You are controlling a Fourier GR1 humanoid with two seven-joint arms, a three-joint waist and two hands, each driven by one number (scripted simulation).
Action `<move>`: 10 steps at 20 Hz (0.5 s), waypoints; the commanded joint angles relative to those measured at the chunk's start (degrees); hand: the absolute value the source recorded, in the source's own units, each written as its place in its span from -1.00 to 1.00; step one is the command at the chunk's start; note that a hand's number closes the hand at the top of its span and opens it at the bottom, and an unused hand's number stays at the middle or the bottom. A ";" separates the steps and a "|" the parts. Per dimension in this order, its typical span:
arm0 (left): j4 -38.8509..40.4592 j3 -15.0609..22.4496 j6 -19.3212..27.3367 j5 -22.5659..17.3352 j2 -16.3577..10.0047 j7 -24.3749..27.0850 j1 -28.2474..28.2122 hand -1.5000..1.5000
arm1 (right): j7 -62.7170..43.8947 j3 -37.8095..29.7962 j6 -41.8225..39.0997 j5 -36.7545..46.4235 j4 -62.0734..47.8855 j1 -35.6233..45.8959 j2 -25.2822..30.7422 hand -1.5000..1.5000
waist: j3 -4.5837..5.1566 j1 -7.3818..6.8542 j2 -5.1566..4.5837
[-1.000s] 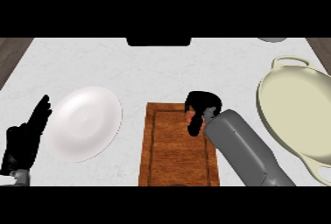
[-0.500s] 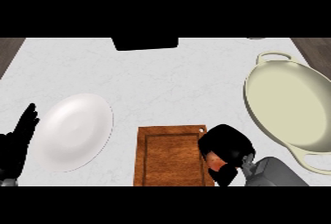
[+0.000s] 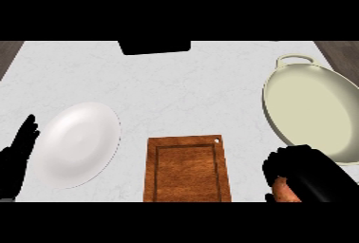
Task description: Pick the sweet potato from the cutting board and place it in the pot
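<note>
**Q:** What do the fingers (image 3: 276,165) of the right hand (image 3: 303,167) show?

**A:** They are curled downward, closed round the elongated orange-brown sweet potato (image 3: 283,191). Only one end of it peeps out beneath the black palm; the rest is hidden.

**Q:** Where does that lie relative to the rectangular brown wooden cutting board (image 3: 186,171)?

**A:** To the right of the board, clear of its right edge, with a strip of pale marbled counter (image 3: 189,95) between them. The sweet potato is therefore off the board and not in the pot.

**Q:** And the pot?

**A:** The cream oval pot (image 3: 308,109) with a loop handle stands to the right of the board and farther back. Its near rim lies just beyond the curled fingers; whether hand and rim touch cannot be told. Its inside shows bare.

**Q:** The other hand?

**A:** The left hand (image 3: 17,159) rests well to the left of the board, at the view's edge, its fingers (image 3: 29,129) straight, together and pointing up, holding nothing.

**Q:** What bounds the open room?

**A:** A white oval plate (image 3: 77,144) lies left of the board, just beside it, between the board and the left hand. Behind the board the counter runs open to a flat black object (image 3: 154,46) at the far edge. The board's near end meets the view's lower edge.
</note>
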State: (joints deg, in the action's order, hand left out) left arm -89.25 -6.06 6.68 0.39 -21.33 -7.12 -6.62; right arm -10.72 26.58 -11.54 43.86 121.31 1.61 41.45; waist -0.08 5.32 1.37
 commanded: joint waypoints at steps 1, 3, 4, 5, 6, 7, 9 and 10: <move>-0.29 0.45 -0.36 0.01 0.36 -0.24 0.39 0.00 | 1.25 -8.93 9.40 1.11 9.58 -7.09 2.77 1.00 | -0.08 -0.29 -0.34; -0.12 1.22 1.30 1.04 1.92 -0.70 0.81 0.00 | 1.77 -16.03 9.90 -3.67 13.67 -10.81 4.13 1.00 | -0.05 -0.54 -0.55; -0.97 1.06 1.21 1.40 1.67 0.69 -0.29 0.00 | 2.77 -18.94 10.21 -7.22 15.00 -13.96 3.96 1.00 | -0.05 -1.26 -0.61; -0.96 -0.41 -1.48 -0.72 -0.36 -0.12 0.10 0.00 | 0.77 -20.12 9.83 -9.51 17.10 -14.61 1.89 1.00 | 0.00 -2.05 -0.72; 1.14 -0.77 -1.81 -0.69 -0.41 2.04 0.70 0.00 | 1.15 -23.16 8.74 -14.15 19.35 -16.16 2.09 1.00 | 0.04 -1.48 -0.74; -1.14 0.95 -0.61 1.04 0.67 1.04 0.02 0.00 | 3.04 -25.49 9.71 -14.94 17.54 -18.46 1.50 1.00 | -0.02 -2.44 -0.85; 1.90 0.87 -1.28 1.33 0.38 1.53 2.88 0.00 | 4.08 -29.46 8.32 -18.96 17.76 -17.45 0.70 1.00 | 0.06 -3.00 -1.08; 0.27 1.00 -1.64 0.92 0.64 1.11 1.14 0.00 | 3.01 -32.48 6.25 -21.68 18.72 -16.89 1.29 1.00 | 0.08 -3.47 -1.02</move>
State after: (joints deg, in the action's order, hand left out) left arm -89.13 -5.46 5.74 1.00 -20.88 -6.37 -5.63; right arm -6.80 3.11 -2.98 33.30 133.19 -12.29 42.80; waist -0.06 3.08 0.57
